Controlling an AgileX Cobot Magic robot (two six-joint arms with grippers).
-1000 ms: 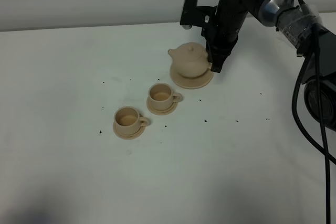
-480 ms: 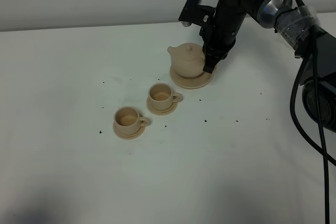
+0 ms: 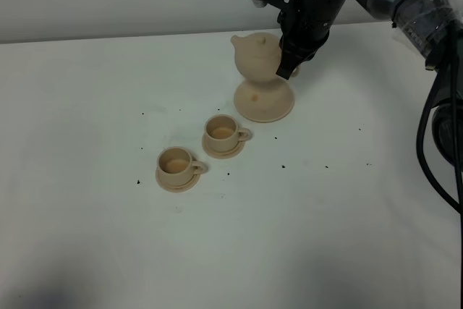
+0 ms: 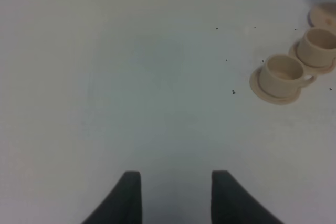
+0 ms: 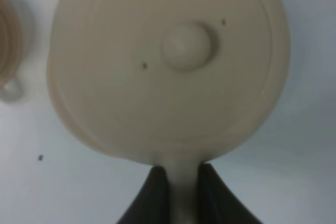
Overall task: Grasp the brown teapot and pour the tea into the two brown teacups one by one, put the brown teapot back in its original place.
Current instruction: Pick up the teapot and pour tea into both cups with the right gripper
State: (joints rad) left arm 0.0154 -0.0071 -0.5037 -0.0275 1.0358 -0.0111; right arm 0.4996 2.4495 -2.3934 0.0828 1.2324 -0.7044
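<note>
Fingers of my right gripper (image 5: 184, 170) are pinched on the loop handle (image 5: 185, 203) of the brown teapot (image 3: 258, 59), which hangs upright just above its wide saucer (image 3: 266, 106). I judge the grasp done; 2 pours and the return are left. The closer teacup (image 3: 221, 129) and the farther teacup (image 3: 176, 161) sit untouched to the left of that saucer. My left gripper (image 4: 176, 182) hovers spread over the bare table (image 4: 131, 77).
</note>
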